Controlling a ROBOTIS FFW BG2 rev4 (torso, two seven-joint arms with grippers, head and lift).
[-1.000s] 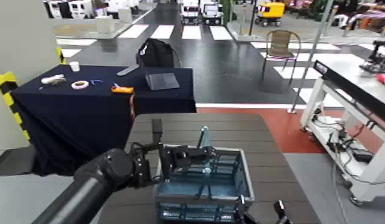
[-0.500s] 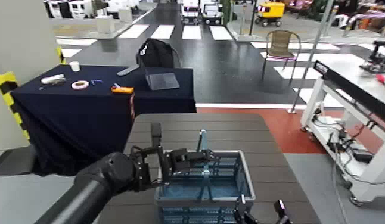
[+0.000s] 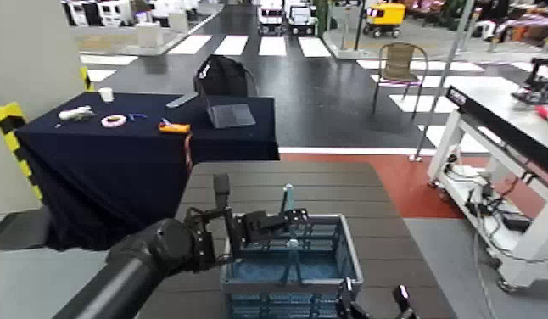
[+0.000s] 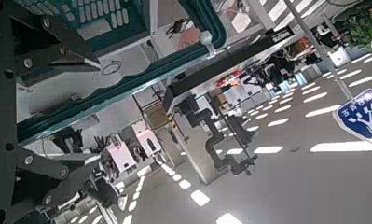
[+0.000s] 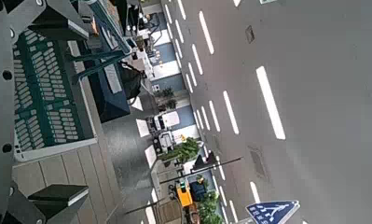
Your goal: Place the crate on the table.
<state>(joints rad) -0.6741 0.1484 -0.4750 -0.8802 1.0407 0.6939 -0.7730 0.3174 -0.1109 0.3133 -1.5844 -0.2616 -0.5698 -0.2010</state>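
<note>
Item: crate (image 3: pixel 290 271), blue-grey plastic with lattice sides and a light grey rim, teal upright centre handle (image 3: pixel 287 199) rising from its middle; it is over the near part of the table (image 3: pixel 379 212), a dark brown top of wide slats, though whether its base touches the slats cannot be told from the head view. Left gripper (image 3: pixel 282 222): black, reaching in from the left arm (image 3: pixel 150 259) across the crate's far rim, its fingers spread wide open; in the left wrist view the teal bar (image 4: pixel 128 79) runs between the gripper's dark frame members. Right gripper (image 3: pixel 371 304): only two dark finger tips show at the near right corner of the crate, standing apart, close to the rim; the right wrist view shows the crate's lattice wall (image 5: pixel 48 89) and the slatted top (image 5: pixel 72 177) beside its spread fingers, with nothing between them. Surroundings: navy-draped table (image 3: pixel 116 161) beyond on the left, bearing a white cup (image 3: pixel 106 94), a tape roll (image 3: pixel 114 120), an orange tool (image 3: pixel 174 128) and a dark flat case (image 3: pixel 230 114); a black backpack (image 3: pixel 222 76) behind it; a chair (image 3: pixel 399 66) on the dark floor; a white-framed workbench (image 3: pixel 498 127) at right; a yellow cart (image 3: pixel 385 15) far off. Markings: a blue sign with a white branching emblem (image 4: pixel 365 110) appears in the left wrist view; no legible lettering on any item.
</note>
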